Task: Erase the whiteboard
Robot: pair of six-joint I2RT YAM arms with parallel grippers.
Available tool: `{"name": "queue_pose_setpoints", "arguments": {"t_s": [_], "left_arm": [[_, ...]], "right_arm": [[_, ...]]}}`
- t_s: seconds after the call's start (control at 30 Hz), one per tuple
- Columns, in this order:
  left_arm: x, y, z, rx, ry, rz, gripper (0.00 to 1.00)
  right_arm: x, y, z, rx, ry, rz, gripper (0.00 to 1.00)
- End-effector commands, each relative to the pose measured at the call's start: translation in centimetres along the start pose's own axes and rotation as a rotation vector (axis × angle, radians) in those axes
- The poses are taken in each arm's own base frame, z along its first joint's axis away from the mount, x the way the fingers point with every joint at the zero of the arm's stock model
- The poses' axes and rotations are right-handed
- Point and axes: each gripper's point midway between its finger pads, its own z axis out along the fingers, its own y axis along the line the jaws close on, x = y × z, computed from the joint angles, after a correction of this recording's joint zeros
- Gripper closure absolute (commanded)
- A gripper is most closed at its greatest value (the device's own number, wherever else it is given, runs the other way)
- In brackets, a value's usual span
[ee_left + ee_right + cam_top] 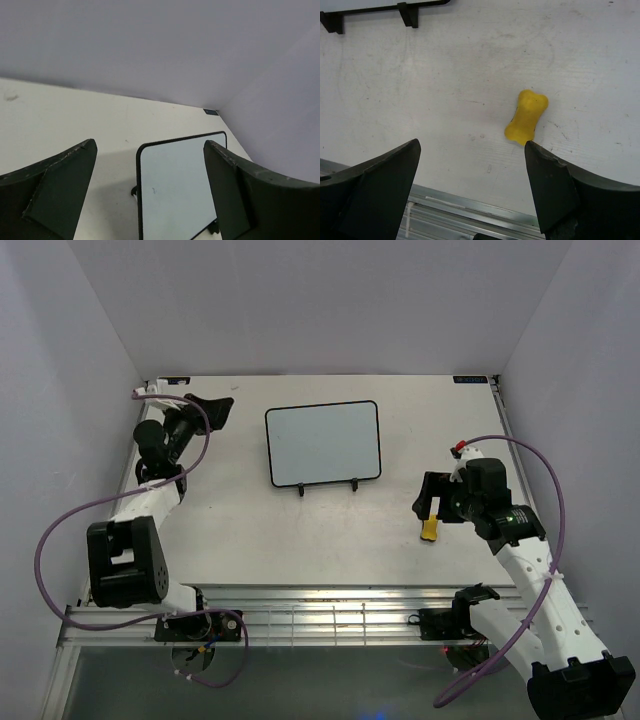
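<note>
The whiteboard (322,443) stands propped on its black wire stand (300,490) at the middle back of the table. Its face looks blank apart from a tiny dark mark (153,190). My left gripper (218,408) hovers to the board's left, open and empty. In the left wrist view the whiteboard (177,190) shows between the spread fingers (240,195). A small yellow eraser (429,530) lies on the table at the right. My right gripper (432,502) is open just above it. In the right wrist view the eraser (526,116) lies flat by the right fingertip, not held.
The stand's black feet (407,12) show at the top of the right wrist view. A metal rail (330,620) runs along the table's near edge. White walls close in the back and both sides.
</note>
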Motion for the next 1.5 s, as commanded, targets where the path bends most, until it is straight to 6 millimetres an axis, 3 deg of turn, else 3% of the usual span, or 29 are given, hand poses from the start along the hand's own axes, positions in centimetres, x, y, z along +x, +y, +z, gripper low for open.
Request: {"name": "queue_pose_setpoints", "arguments": {"t_s": [0.0, 0.03, 0.07, 0.1, 0.13, 0.27, 0.43, 0.47, 0.57, 0.73, 1.0, 1.27, 1.47], "left_arm": [[-0.9, 3.3, -2.2, -0.333, 0.039, -0.18, 0.02], [0.8, 3.9, -3.4, -0.406, 0.119, -0.275, 0.02], [1.1, 3.8, -3.9, -0.423, 0.152, -0.318, 0.02], [0.1, 3.4, -3.9, -0.439, 0.167, -0.323, 0.02], [2.4, 4.1, -5.8, -0.545, 0.273, -0.384, 0.02], [3.6, 4.1, -9.4, -0.709, 0.402, -0.38, 0.02], [7.1, 0.6, -13.3, -0.585, 0.544, -0.347, 0.02], [6.9, -0.3, -13.9, -0.563, 0.536, -0.314, 0.02], [8.1, -1.1, -15.9, -0.549, 0.529, -0.249, 0.02], [10.6, -1.1, -17.3, -0.543, 0.54, -0.206, 0.02], [13.3, -2.9, -16.6, -0.445, 0.654, -0.226, 0.02], [13.1, -3.0, -16.6, -0.448, 0.647, -0.218, 0.02], [11.1, -2.0, -17.0, -0.544, 0.581, -0.161, 0.02]], "right_arm": [[-2.3, -1.4, -0.3, 0.1, -0.105, 0.06, 0.1], [-2.1, -1.8, 0.0, 0.12, -0.111, 0.078, 0.1], [-1.0, -3.0, 0.9, 0.174, -0.085, 0.102, 0.1], [-0.5, -3.3, 1.5, 0.191, -0.073, 0.135, 0.1], [0.2, -3.6, 2.1, 0.207, -0.043, 0.149, 0.1], [3.9, -5.5, 4.7, 0.295, 0.108, 0.178, 0.1], [5.2, -7.0, 6.2, 0.354, 0.139, 0.158, 0.03], [5.5, -7.0, 6.4, 0.353, 0.159, 0.155, 0.01], [6.3, -6.8, 7.4, 0.341, 0.242, 0.138, 0.12], [6.4, -6.9, 8.4, 0.34, 0.275, 0.125, 0.22], [5.6, -6.9, 9.5, 0.332, 0.272, 0.117, 0.29], [5.2, -7.0, 9.6, 0.336, 0.252, 0.116, 0.3], [4.0, -6.8, 8.7, 0.332, 0.19, 0.104, 0.19]]}}
